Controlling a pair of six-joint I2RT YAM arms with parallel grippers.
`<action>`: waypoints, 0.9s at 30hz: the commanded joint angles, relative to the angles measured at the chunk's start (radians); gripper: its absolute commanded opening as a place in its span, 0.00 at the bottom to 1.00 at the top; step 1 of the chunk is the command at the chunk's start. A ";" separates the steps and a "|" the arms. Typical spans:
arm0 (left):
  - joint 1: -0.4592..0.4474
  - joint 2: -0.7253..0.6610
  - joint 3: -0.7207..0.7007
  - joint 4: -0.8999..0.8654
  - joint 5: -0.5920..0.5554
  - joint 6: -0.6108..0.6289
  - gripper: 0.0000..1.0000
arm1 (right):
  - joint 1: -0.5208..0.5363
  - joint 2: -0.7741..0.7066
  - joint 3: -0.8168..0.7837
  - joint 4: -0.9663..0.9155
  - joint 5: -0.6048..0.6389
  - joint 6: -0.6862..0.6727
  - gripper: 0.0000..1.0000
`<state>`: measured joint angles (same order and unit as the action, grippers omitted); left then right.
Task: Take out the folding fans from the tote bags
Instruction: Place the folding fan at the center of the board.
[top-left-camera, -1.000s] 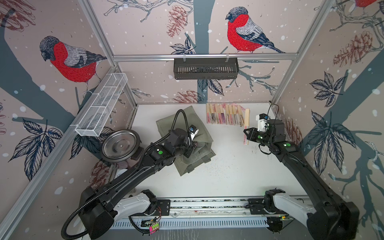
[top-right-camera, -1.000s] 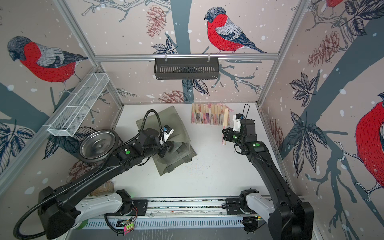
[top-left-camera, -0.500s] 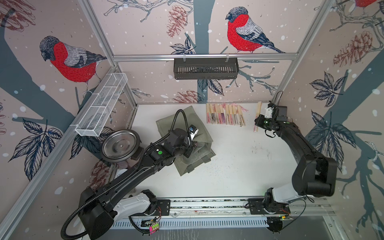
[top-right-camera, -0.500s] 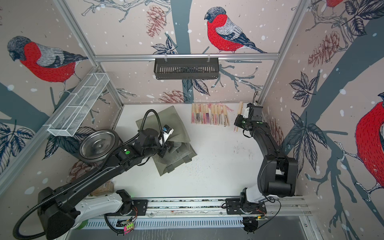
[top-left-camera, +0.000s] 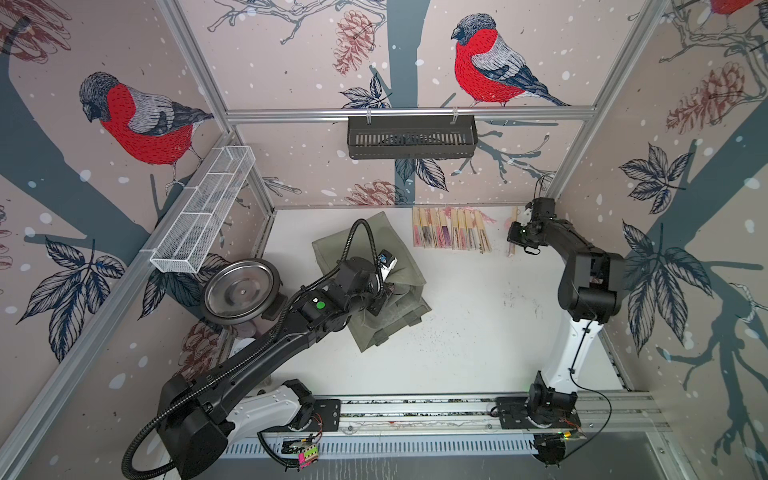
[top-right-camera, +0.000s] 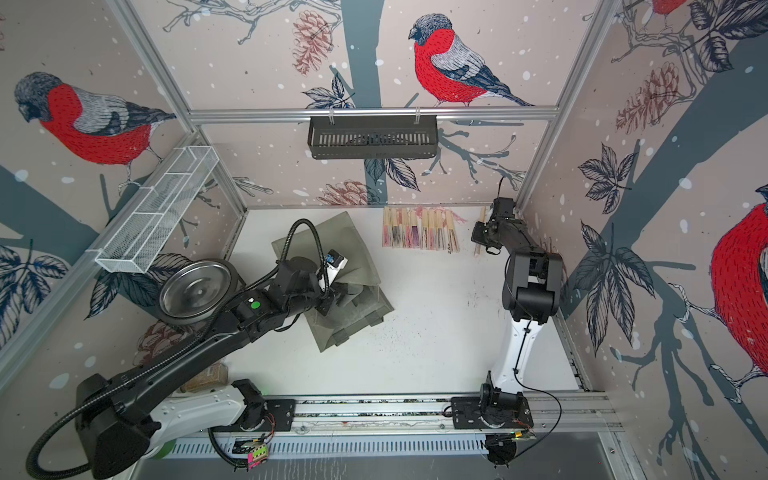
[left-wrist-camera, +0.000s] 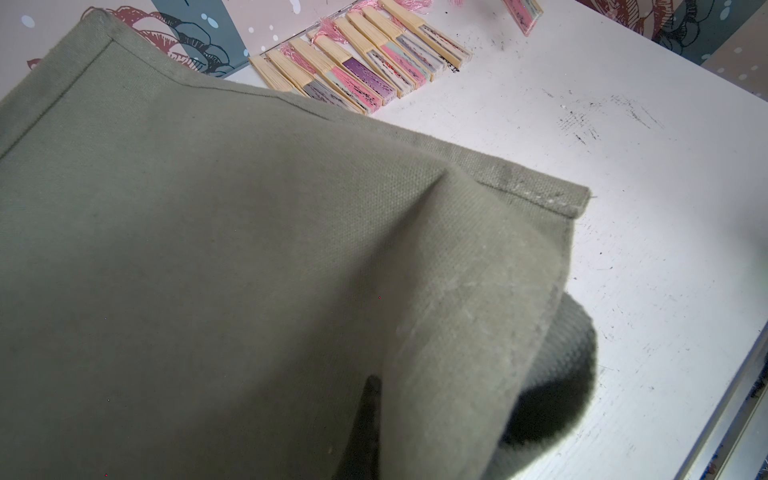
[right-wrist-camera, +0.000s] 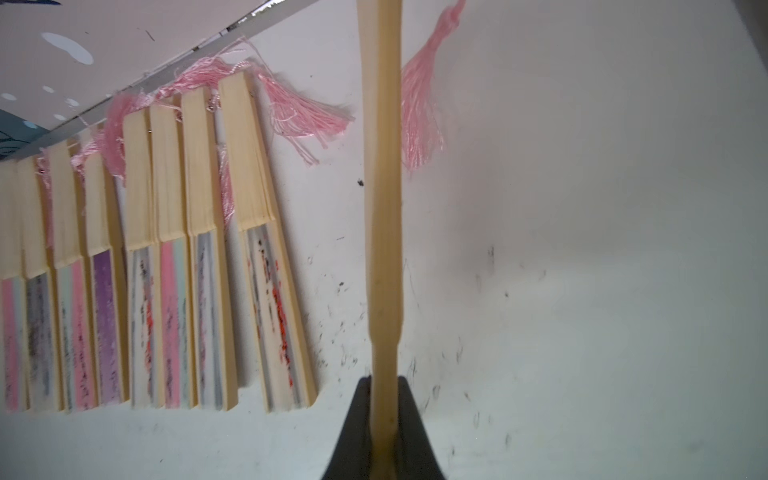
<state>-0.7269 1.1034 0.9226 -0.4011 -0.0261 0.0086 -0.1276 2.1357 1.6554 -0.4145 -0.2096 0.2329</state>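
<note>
The olive tote bag (top-left-camera: 365, 262) (top-right-camera: 353, 249) lies crumpled on the white table, left of the middle. My left gripper (top-left-camera: 384, 293) (top-right-camera: 334, 299) is shut on a fold of its fabric. In the left wrist view the cloth (left-wrist-camera: 249, 249) covers all but one dark finger (left-wrist-camera: 369, 419). Several folding fans (top-left-camera: 451, 232) (top-right-camera: 419, 235) (right-wrist-camera: 145, 270) (left-wrist-camera: 361, 62) lie in a row by the back wall. My right gripper (right-wrist-camera: 384, 415) (top-left-camera: 515, 241) is shut on one more fan (right-wrist-camera: 382, 208) (top-left-camera: 513, 232), held parallel to the row just right of it, its pink tassel (right-wrist-camera: 419, 112) hanging.
A black slotted basket (top-left-camera: 411, 137) hangs on the back wall. A white wire-mesh tray (top-left-camera: 203, 208) is fixed to the left wall, with a metal bowl (top-left-camera: 241, 291) below it. The right arm's elbow (top-left-camera: 590, 282) stands close to the right wall.
The right arm has carried its fan from the right middle of the table back to the spot right of the row. The left arm and the bag have not moved.
</note>
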 joint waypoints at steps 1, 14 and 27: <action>0.001 -0.002 0.001 0.026 0.006 0.008 0.00 | 0.000 0.078 0.090 -0.058 -0.014 -0.040 0.07; 0.001 0.008 -0.002 0.026 -0.004 0.008 0.00 | 0.046 0.342 0.434 -0.205 -0.096 -0.155 0.07; 0.001 0.019 -0.001 0.024 -0.003 0.010 0.00 | 0.033 0.393 0.477 -0.247 -0.285 -0.142 0.09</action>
<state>-0.7269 1.1225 0.9203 -0.4007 -0.0269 0.0090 -0.0929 2.5145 2.1277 -0.6086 -0.4492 0.0837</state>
